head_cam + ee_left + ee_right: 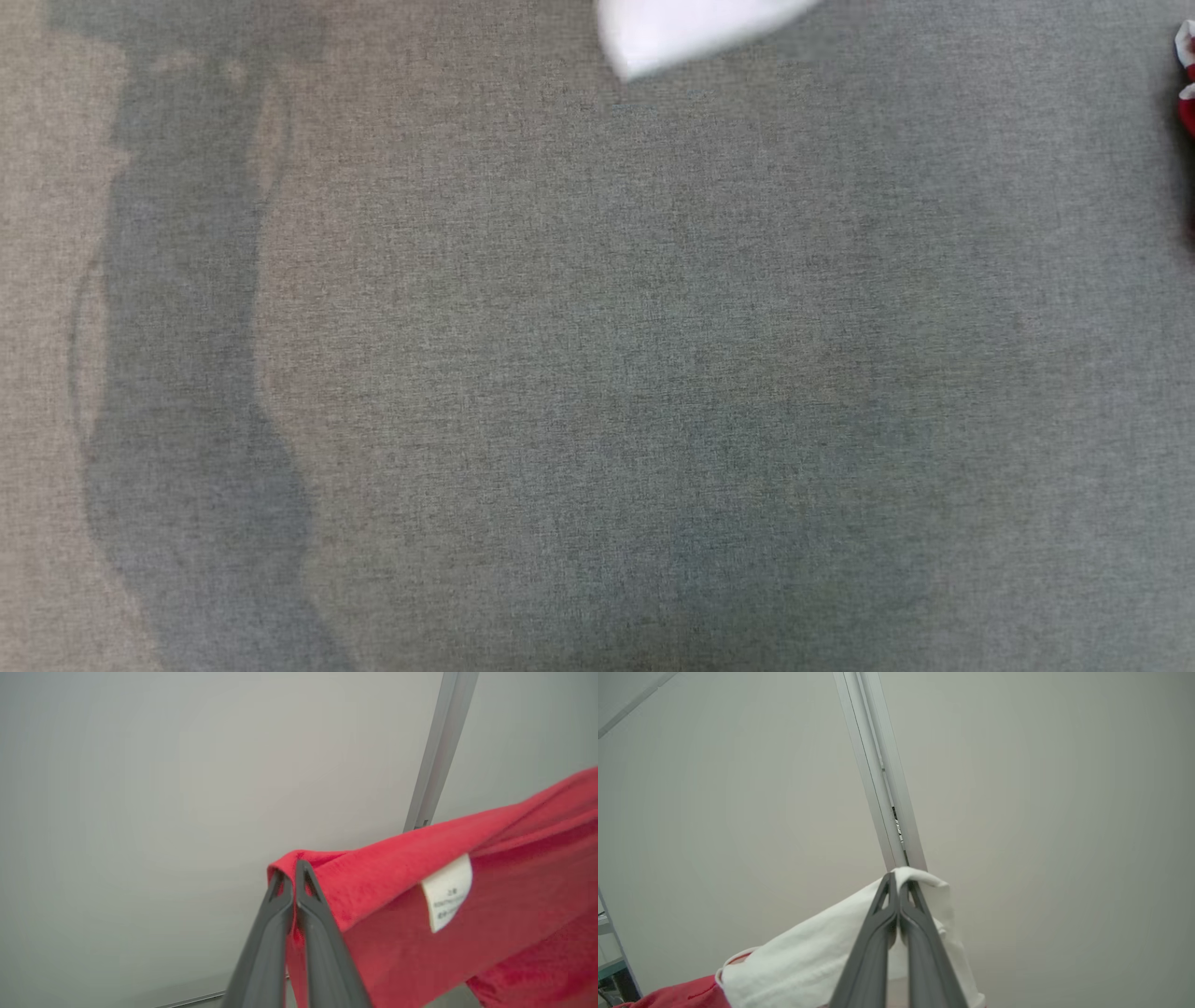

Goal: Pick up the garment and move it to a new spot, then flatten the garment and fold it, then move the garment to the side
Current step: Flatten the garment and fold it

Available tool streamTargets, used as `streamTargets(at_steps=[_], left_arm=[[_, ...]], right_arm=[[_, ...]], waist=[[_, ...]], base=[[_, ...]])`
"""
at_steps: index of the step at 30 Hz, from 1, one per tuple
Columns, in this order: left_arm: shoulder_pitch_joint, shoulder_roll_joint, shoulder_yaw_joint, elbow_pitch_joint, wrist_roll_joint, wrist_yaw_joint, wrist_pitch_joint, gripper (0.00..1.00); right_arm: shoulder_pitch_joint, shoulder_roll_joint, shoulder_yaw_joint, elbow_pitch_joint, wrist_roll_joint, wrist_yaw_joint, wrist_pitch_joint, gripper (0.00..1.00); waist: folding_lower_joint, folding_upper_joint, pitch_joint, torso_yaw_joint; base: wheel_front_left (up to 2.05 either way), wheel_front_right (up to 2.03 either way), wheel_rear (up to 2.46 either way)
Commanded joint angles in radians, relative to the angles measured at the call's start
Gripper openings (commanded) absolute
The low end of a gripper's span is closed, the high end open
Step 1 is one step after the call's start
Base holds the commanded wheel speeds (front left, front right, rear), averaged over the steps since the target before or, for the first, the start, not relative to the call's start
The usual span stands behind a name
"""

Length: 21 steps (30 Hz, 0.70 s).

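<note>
L hand (290,872) clenched on red garment (402,872) edge, R hand (899,882) clenched on its white part

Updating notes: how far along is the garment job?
Done: the red and white fabric garment is lifted, left gripper shut on its red edge, right gripper on its white part. In hand: relocating it. Remaining: laying it on the grey cloth surface, flattening, folding, moving aside.

The garment (691,33) shows white at the top edge, over grey surface (597,373).
</note>
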Motion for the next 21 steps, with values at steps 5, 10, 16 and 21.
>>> streamTargets(at_steps=[5,10,16,21], left_arm=[[-0.069,-0.004,-0.04,0.09,-0.049,0.0,-0.046,0.0],[-0.014,0.001,-0.108,0.113,-0.126,0.0,-0.061,0.0],[0.09,0.036,-0.203,0.076,-0.226,-0.001,-0.034,0.0],[0.238,0.098,-0.305,-0.002,-0.331,-0.001,0.018,0.0]], right_arm=[[-0.092,-0.027,0.053,0.045,0.038,0.0,-0.066,0.0],[-0.047,-0.051,0.147,0.067,0.077,0.0,-0.016,0.0],[0.082,-0.084,0.246,0.038,0.128,0.0,0.025,0.0],[0.269,-0.128,0.335,-0.027,0.187,0.0,0.055,0.0]], waist=[[0.0,0.0,-0.013,-0.005],[0.0,0.0,-0.029,-0.01],[0.0,0.0,-0.058,-0.021],[0.0,0.0,-0.116,-0.03]], base=[[0.0,0.0,0.0],[0.0,0.0,0.0],[0.0,0.0,0.0],[0.0,0.0,0.0]])
